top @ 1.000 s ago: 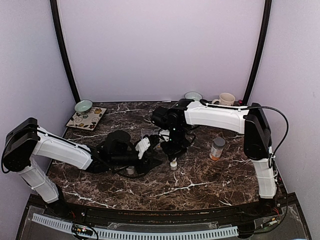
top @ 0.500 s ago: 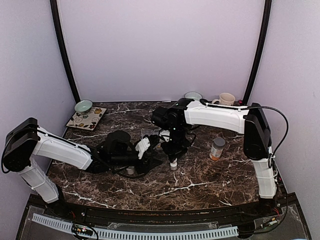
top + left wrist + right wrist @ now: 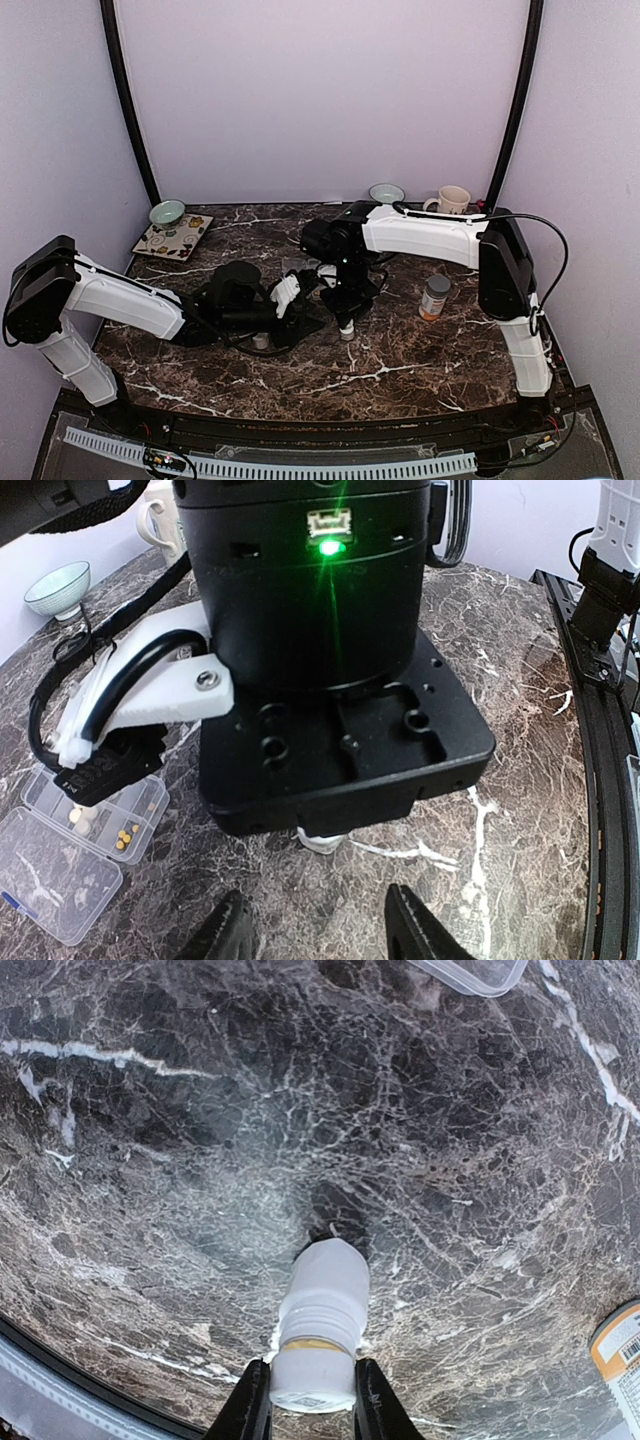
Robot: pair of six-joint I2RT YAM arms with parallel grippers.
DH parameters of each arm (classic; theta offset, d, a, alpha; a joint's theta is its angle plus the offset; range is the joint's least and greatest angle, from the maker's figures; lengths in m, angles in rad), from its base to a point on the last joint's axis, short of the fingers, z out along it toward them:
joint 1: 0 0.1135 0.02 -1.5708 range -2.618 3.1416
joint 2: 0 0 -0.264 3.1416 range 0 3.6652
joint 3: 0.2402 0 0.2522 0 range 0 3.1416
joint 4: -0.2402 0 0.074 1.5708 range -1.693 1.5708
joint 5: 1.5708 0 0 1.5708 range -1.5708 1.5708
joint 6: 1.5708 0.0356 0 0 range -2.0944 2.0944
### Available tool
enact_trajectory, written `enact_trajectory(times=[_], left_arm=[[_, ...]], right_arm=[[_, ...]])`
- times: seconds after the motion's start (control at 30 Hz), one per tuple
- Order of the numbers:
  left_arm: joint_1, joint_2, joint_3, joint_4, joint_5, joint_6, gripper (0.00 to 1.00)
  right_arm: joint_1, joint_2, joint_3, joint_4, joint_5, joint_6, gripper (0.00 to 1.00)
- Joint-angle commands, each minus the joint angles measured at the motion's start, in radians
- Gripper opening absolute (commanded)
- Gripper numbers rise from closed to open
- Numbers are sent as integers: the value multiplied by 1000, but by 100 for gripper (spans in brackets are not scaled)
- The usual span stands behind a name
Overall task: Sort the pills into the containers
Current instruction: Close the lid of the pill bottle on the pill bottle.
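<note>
Top view: on the dark marbled stone bench [image 3: 420,360], the right claw [image 3: 346,318] is pinching a small white plastic bottle [image 3: 347,332]. An orange bottle with a grey cap [image 3: 434,297] is standing to its right.

Left wrist view: the left claw [image 3: 320,935] is hanging spread, gripping nothing. A flat clear plastic pill box [image 3: 45,885] is lying open at left, with tiny cream-white pills [image 3: 82,821] sitting in its compartments.

Right wrist view: the bottle's near end is sitting between the pressing fingers [image 3: 250,1405].
</note>
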Motion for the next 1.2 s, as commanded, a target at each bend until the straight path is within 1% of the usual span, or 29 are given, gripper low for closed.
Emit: enact_trajectory(times=[0.0,0.57,0.93,1.17], left_arm=[[4,-3,-16,31,13,-9,48],[4,7,-13,39,26,-12,48],[4,12,-14,44,29,-14,48],[4,12,-15,44,32,-15,48]], right_arm=[[-3,15,31,-26,-3,-3,24],[-6,56,90,-59,-4,-16,24],[-8,74,106,-71,-3,-22,30],[-10,81,133,-77,8,-21,31]])
